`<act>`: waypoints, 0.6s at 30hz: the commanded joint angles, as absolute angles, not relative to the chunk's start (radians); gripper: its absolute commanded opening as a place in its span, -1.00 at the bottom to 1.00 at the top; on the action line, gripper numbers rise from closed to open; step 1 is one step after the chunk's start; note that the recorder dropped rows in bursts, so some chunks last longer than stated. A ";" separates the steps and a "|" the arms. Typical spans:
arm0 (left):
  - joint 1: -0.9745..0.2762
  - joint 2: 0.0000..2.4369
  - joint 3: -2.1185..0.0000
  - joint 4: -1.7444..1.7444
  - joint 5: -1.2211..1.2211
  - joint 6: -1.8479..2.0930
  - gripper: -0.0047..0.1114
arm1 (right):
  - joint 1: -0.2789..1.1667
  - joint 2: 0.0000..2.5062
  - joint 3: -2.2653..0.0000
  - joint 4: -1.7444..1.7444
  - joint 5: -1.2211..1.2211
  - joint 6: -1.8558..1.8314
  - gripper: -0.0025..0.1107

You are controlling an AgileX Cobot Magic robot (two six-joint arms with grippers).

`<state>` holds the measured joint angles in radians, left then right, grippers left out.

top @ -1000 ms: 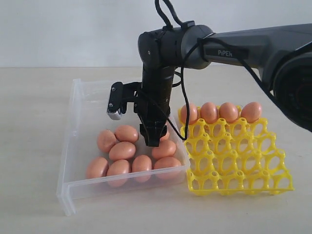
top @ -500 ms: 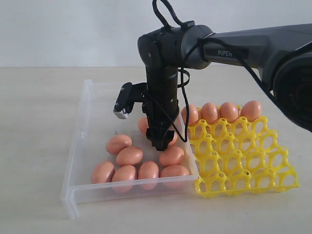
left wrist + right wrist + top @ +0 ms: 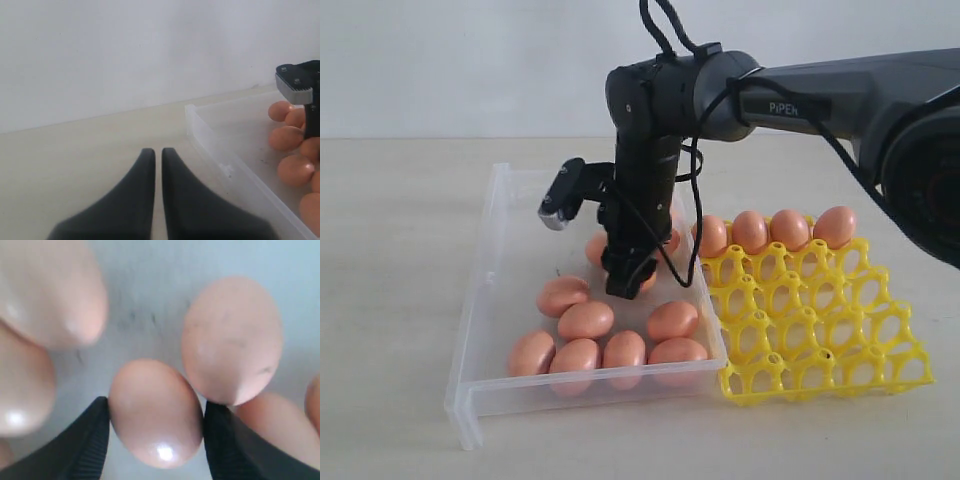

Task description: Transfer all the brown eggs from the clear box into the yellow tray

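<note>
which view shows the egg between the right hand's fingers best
right wrist view: the brown egg sits large between the right hand's fingers. exterior view hides it mostly behind the hand; left wrist view shows only distant eggs.

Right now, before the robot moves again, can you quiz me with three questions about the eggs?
1. Pick one: how many smooth oval brown eggs sit in the bright yellow plastic lattice tray? A two, B four, C six.
2. True or false: the left gripper is shut and sits outside the shallow clear plastic box.
3. Fill the gap: the right gripper presses its black fingers on both sides of one ____.

Key: 1 B. 2 true. 3 brown egg.
</note>
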<state>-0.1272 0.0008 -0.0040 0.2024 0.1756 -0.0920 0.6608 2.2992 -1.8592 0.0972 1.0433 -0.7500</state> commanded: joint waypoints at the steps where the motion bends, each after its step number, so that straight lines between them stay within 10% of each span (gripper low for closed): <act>1: -0.133 0.000 0.000 0.200 0.173 -0.097 -0.85 | 0.646 2.305 -1.852 0.445 0.854 -0.894 -0.96; 11: -0.133 0.000 0.000 0.200 0.173 -0.097 -0.85 | 0.638 2.305 -1.612 1.356 0.449 -1.619 -0.96; 18: -0.133 0.000 0.000 0.200 0.173 -0.097 -0.85 | 0.638 2.305 -1.496 1.744 0.653 -2.128 -0.96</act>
